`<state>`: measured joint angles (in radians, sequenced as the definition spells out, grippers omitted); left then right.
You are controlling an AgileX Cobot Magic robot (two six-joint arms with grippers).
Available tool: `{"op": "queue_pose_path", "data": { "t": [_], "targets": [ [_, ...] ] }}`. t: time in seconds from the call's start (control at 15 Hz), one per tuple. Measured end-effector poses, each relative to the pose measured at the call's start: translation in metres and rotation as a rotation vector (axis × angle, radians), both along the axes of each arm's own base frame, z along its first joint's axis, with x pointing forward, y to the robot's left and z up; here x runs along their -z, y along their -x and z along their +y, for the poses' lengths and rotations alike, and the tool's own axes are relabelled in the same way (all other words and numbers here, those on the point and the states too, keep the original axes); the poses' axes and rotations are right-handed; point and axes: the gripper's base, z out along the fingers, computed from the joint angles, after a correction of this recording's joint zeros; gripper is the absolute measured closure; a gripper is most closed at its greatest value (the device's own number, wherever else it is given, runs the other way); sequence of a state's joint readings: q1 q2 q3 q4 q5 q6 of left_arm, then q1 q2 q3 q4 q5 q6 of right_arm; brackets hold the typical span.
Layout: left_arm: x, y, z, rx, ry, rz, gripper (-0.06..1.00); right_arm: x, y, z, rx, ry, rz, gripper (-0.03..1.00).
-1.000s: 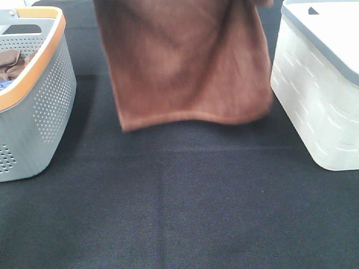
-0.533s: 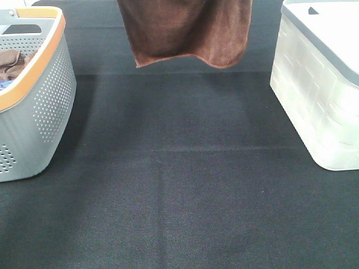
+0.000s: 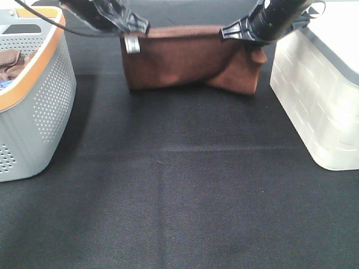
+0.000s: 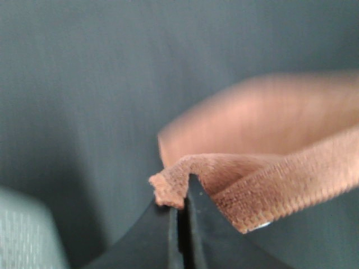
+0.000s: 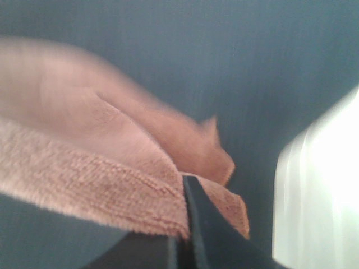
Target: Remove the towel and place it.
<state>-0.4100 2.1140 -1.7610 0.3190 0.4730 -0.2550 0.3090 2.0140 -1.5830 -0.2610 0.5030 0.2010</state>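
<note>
Reddish-brown microfibre, the towel hangs stretched between the two grippers just beside the white bin, over the black table cover. Its top hem runs roughly level from one gripper to the other. The body sags below into a fold that twists toward the bin. The lower edge reaches down to the cover, but I cannot tell whether it rests there.

The right gripper grips the top corner nearest the bin. Its wrist view shows the jaws pressed tight together with the stitched hem pinched between them, and the bin's pale wall is close alongside.

The left gripper grips the top corner farthest from the bin. Its jaws are likewise closed hard, with a small tuft of towel edge poking out above the fingertips. A small white tag dangles at this corner, just below that gripper.

The grey basket with an orange rim stands well apart from the bin, beyond the towel. A duller tan cloth lies inside it.
</note>
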Motion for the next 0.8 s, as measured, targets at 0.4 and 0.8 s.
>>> {"op": "queue_pose_path", "data": {
  "t": [0.4,0.8],
  "targets": [
    [0.018,0.045,-0.013,-0.047,-0.193,0.403,0.94,0.015,0.036,0.007,-0.153,-0.083,0.441,0.97],
    [0.031,0.064,-0.018,-0.052,-0.127,0.664,0.94,0.018,0.054,0.002,-0.162,-0.08,0.657,0.97]
  ]
}}
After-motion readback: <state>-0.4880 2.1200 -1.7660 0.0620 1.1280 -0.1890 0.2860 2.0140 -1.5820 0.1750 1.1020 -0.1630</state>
